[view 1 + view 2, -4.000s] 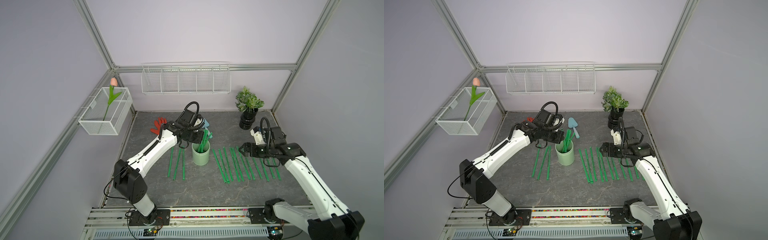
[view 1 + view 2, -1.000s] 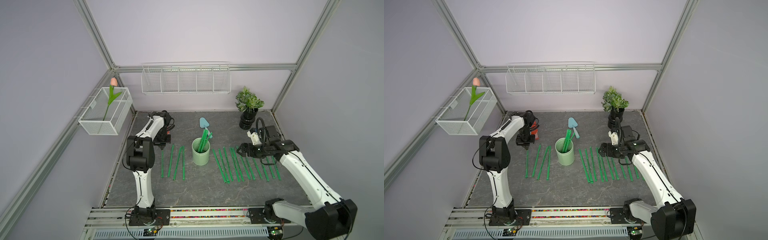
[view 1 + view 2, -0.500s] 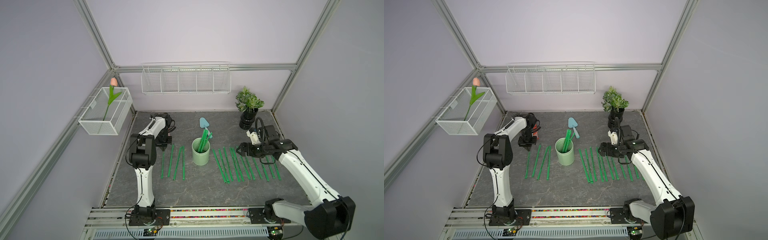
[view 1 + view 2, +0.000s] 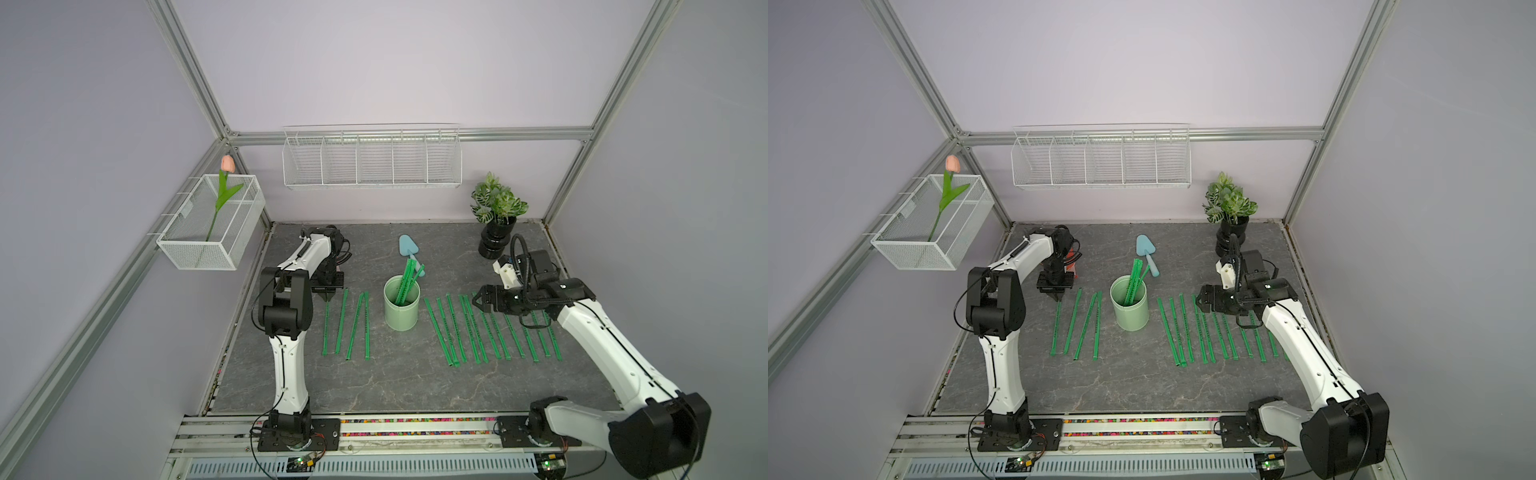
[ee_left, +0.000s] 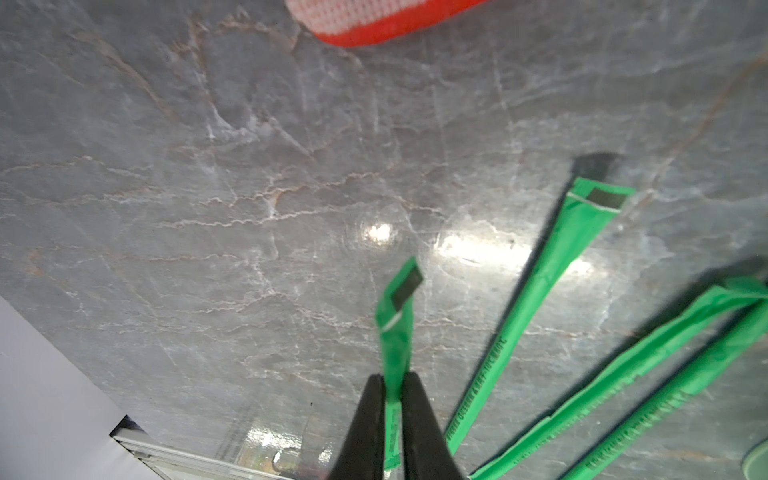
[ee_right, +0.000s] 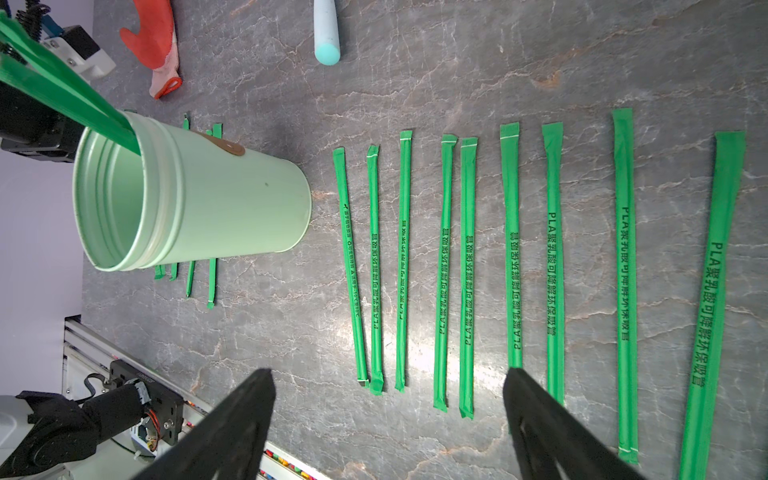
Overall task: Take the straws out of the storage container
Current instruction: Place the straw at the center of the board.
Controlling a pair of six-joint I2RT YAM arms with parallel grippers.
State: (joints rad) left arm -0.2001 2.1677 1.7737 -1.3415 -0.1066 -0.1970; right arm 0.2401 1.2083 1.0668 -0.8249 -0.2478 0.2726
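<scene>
One more straw [image 5: 395, 328] has been carried out of the cup [image 4: 401, 316] and laid down left of the others, still pinched by the left gripper [image 5: 392, 388]. The right gripper [image 6: 388, 374] is spread wide, empty. A few straws [image 4: 406, 280] are left inside.

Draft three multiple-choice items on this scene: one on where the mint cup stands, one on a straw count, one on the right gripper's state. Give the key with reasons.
1. The mint cup stands: A in a back corner; B between two rows of straws lying flat; C at the front edge.
2. Straws lying on the left gripper's side of the cup: A two; B four; C seven.
3. The right gripper is: A open, holding nothing; B shut on a straw; C shut on the cup.
Key: 1 B, both top views show rows flanking it. 2 B, four near-parallel straws lie there. 3 A, its wrist view shows wide, empty jaws.
</scene>
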